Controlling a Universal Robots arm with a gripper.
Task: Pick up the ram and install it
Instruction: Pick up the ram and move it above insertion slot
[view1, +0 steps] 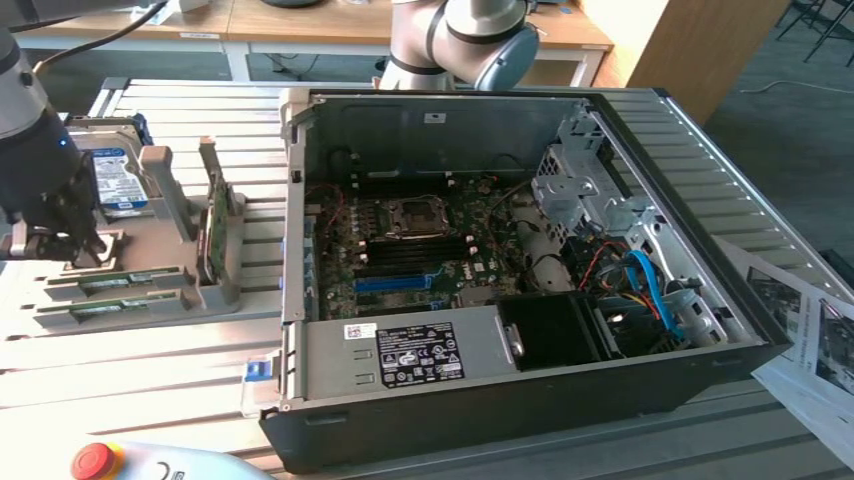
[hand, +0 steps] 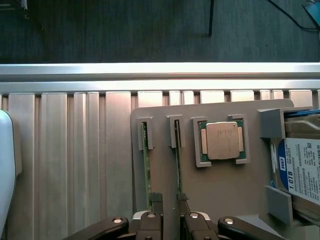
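**Pick-up in hand: open claw poised over the ram in its tray**

Exterior view: The gripper (view1: 56, 252) hangs low over the grey parts tray (view1: 150, 297) at the exterior view's left, well apart from the open computer case (view1: 534, 400). The ram (view1: 127, 281) lies in its tray slot just beside the claw, with a second stick (view1: 110, 311) alongside. I judge this to be the pick-up step, with the grasp not yet made. The arm's dark body hides the claw's tips and part of the tray. The slots on the motherboard (view1: 414, 250) are too small to read.

Wrist view: The jaws stand partly open and hold nothing. The fingertips (hand: 156, 200) sit at one end of the two sticks, with a processor (hand: 222, 141) and a hard drive (hand: 300, 172) further along the tray. One stick seems to fall between the fingers, close to one of them, but I cannot tell whether it touches. A clean grip calls for centring on that single stick, clear of its twin. The frame edge cuts off the sticks' near ends.
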